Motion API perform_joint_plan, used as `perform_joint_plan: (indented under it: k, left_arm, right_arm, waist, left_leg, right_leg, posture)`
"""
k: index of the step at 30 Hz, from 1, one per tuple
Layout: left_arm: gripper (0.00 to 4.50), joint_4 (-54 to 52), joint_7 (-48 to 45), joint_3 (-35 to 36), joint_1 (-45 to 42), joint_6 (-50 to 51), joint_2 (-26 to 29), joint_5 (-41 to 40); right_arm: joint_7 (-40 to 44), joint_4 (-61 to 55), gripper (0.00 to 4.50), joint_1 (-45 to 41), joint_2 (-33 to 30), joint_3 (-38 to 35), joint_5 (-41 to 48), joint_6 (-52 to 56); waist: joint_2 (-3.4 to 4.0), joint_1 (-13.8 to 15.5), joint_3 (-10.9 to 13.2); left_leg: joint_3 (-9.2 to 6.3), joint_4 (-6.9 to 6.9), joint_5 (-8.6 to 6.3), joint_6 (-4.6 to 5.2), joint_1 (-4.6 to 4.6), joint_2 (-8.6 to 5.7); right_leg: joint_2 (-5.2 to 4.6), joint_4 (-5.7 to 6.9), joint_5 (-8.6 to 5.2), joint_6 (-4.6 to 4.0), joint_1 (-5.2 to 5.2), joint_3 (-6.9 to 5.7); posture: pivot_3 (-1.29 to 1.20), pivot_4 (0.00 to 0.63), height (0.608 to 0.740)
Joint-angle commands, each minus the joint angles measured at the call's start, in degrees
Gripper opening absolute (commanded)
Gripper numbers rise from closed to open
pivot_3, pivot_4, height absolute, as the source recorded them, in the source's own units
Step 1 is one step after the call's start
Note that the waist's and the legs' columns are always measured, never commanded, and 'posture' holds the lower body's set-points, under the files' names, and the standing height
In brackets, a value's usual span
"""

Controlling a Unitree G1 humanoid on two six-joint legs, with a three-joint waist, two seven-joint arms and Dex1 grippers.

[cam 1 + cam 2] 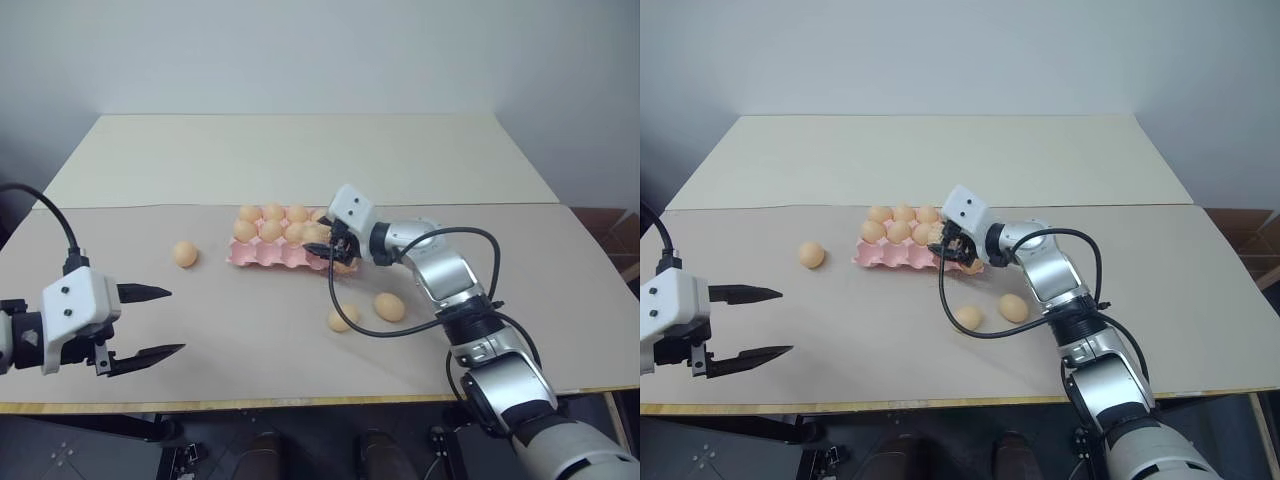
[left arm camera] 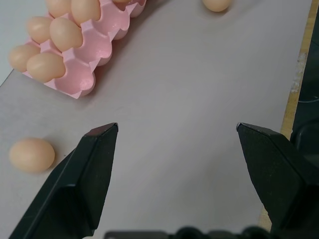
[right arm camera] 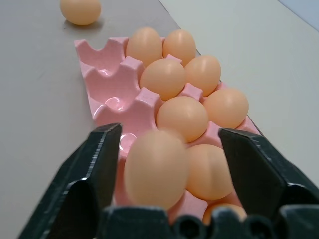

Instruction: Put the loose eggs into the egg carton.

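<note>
The pink egg carton (image 1: 262, 257) lies mid-table with several eggs in its back rows and empty cups along its front left. My right gripper (image 1: 332, 252) hovers at the carton's right end. In the right wrist view its fingers (image 3: 94, 164) stand open, and an egg (image 3: 156, 169) sits between them over a cup (image 3: 107, 82) with a gap on each side. Three loose eggs rest on the table: one left of the carton (image 1: 185, 253) and two in front of its right end (image 1: 343, 318), (image 1: 389, 306). My left gripper (image 1: 175, 320) hangs open and empty near the front left.
The table's front edge (image 1: 300, 402) runs just under my left gripper. A seam (image 1: 150, 206) crosses the tabletop behind the carton, with a lighter board beyond. A black cable (image 1: 400, 330) loops from my right arm across the table near the two front eggs.
</note>
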Motion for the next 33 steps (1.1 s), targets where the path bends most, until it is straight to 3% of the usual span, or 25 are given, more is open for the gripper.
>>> perform_joint_plan:
  k: [1, 7, 11, 20, 26, 33]
  left_arm:
    - [4.13, -1.34, 0.41, 2.05, 0.31, 0.19, -0.22, -0.14]
    - [4.13, -1.04, 0.55, 1.25, -0.30, -0.04, 0.14, -0.33]
    - [4.13, -0.92, 0.38, 1.13, -0.82, -0.02, 0.33, -0.55]
    - [4.13, 0.33, -0.60, 0.16, -1.95, -1.08, 0.25, -0.78]
    - [4.13, 1.84, -2.05, 0.39, -3.04, -1.89, 0.62, -1.22]
    - [4.13, 2.77, -2.96, 0.13, -4.20, -2.17, 1.03, -1.00]
  right_arm:
    - [-0.13, -3.24, 3.97, -0.04, -0.61, -0.43, -0.08, -1.00]
    - [1.15, -8.03, 3.97, 1.29, -3.10, -1.45, 0.46, 0.38]
    - [5.56, -16.76, 3.97, 4.85, -8.99, -3.00, 2.85, 3.09]
    - [18.97, -35.99, 3.97, 19.58, -32.52, -15.34, 14.49, 10.04]
    - [22.70, -40.38, 3.97, 29.56, -41.64, -24.33, 19.24, 10.62]
    - [22.74, -40.66, 3.97, 35.60, -44.89, -29.30, 20.69, 7.73]
  waist:
    - [0.00, 0.01, 0.00]
    - [0.00, 0.03, 0.00]
    - [0.00, 0.37, 0.00]
    - [0.00, 1.33, 0.01]
    - [0.00, 1.56, 0.01]
    - [-0.01, 1.54, 0.00]
  left_leg:
    - [0.00, 0.00, 0.00, 0.00, 0.00, 0.00]
    - [0.00, -0.02, 0.00, 0.00, 0.00, -0.01]
    - [-0.03, -0.02, 0.00, 0.00, -0.02, 0.00]
    - [0.00, -0.02, 0.00, 0.01, 0.05, -0.02]
    - [0.05, -0.02, 0.00, 0.01, 0.10, 0.00]
    - [0.07, -0.01, 0.00, 0.01, 0.14, 0.02]
  right_leg:
    - [0.00, 0.00, 0.00, 0.00, 0.00, 0.00]
    - [-0.01, -0.01, 0.00, 0.00, 0.00, 0.00]
    - [-0.04, -0.05, 0.00, 0.00, 0.02, -0.03]
    - [-0.03, -0.10, -0.01, 0.01, 0.10, -0.02]
    - [0.01, -0.10, -0.01, 0.01, 0.14, 0.04]
    - [0.02, -0.11, -0.01, 0.01, 0.18, 0.04]
  posture:
    - [0.00, 0.150, 0.740]
    - [0.00, 0.150, 0.740]
    - [0.00, 0.150, 0.740]
    - [0.00, 0.150, 0.740]
    - [0.00, 0.150, 0.740]
    - [0.00, 0.150, 0.740]
